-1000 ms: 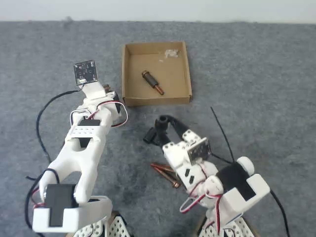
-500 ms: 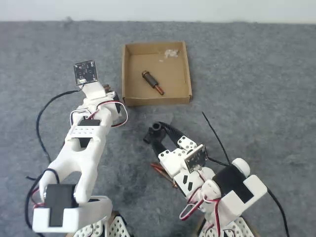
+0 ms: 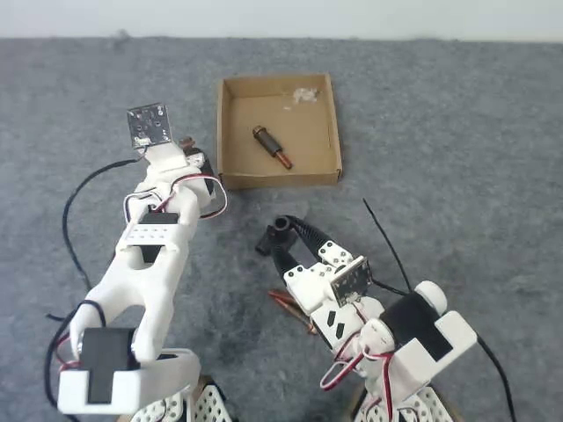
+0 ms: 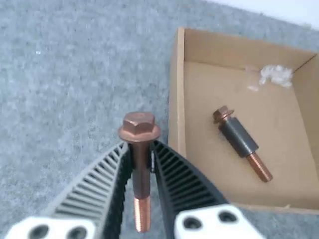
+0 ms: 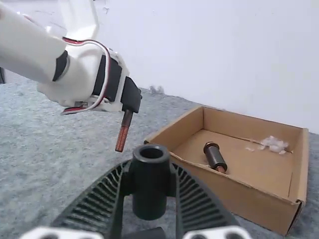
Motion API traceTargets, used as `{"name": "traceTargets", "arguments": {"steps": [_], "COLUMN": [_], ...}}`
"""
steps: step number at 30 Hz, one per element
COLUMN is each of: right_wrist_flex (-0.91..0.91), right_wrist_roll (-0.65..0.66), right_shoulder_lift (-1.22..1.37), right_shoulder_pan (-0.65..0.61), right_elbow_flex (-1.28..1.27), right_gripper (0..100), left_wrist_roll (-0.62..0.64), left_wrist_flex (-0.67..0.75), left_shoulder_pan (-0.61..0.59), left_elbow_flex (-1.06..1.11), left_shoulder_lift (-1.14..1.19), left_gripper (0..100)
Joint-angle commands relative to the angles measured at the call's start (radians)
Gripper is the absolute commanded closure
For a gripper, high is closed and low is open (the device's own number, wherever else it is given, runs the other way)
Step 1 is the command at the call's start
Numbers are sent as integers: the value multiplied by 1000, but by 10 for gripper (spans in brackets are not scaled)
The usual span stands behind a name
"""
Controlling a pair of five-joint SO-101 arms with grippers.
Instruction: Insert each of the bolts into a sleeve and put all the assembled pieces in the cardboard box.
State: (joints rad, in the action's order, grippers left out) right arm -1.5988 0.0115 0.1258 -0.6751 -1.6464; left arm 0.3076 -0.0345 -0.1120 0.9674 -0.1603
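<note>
My left gripper (image 4: 141, 147) is shut on a copper bolt (image 4: 138, 164), head toward the fingertips and threaded end hanging down. It hovers just beside the cardboard box (image 3: 230, 132) at its left wall (image 4: 177, 94). From above, this gripper (image 3: 190, 155) sits left of the box. My right gripper (image 5: 149, 172) is shut on a black sleeve (image 5: 149, 181), held upright with its bore open, in front of the box (image 3: 281, 230). The left arm's bolt (image 5: 122, 132) hangs just beyond the sleeve. One assembled bolt and sleeve (image 3: 272, 147) lies in the box.
Loose copper bolts (image 3: 288, 305) lie on the grey carpet, partly hidden under the right arm. A white scrap (image 3: 305, 94) sits in the box's far corner. Cables trail beside both arms. Open carpet lies to the right of the box.
The right arm drew back toward the near edge with the sleeve, then stayed put. The left gripper shifted slightly farther and leftward with its bolt.
</note>
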Motion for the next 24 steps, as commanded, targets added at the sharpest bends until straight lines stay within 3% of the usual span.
{"name": "traceTargets", "arguments": {"steps": [1, 5, 7, 12, 14, 18, 24], "right_wrist_flex": [-24, -24, -24, -24, -24, -22, -22], "right_wrist_roll": [17, 17, 15, 15, 15, 15, 15], "right_shoulder_lift": [-42, -42, -42, -42, -42, -42, -41], "right_shoulder_pan": [13, 33, 42, 42, 42, 42, 42], "right_elbow_flex": [-28, -28, -28, -28, -28, -28, -28], "right_gripper": [992, 992, 992, 992, 992, 992, 992], "left_wrist_roll": [-5, -6, -8, -150, -164, -167, -164], "left_wrist_flex": [64, 103, 195, 773, 924, 937, 939], "left_shoulder_pan": [2, 0, 3, 51, 106, 186, 199], "left_elbow_flex": [-53, -33, 31, 320, 392, 409, 409], "left_shoulder_lift": [-18, -20, -37, -46, -28, -6, -52], "left_gripper": [989, 989, 989, 990, 990, 990, 990]}}
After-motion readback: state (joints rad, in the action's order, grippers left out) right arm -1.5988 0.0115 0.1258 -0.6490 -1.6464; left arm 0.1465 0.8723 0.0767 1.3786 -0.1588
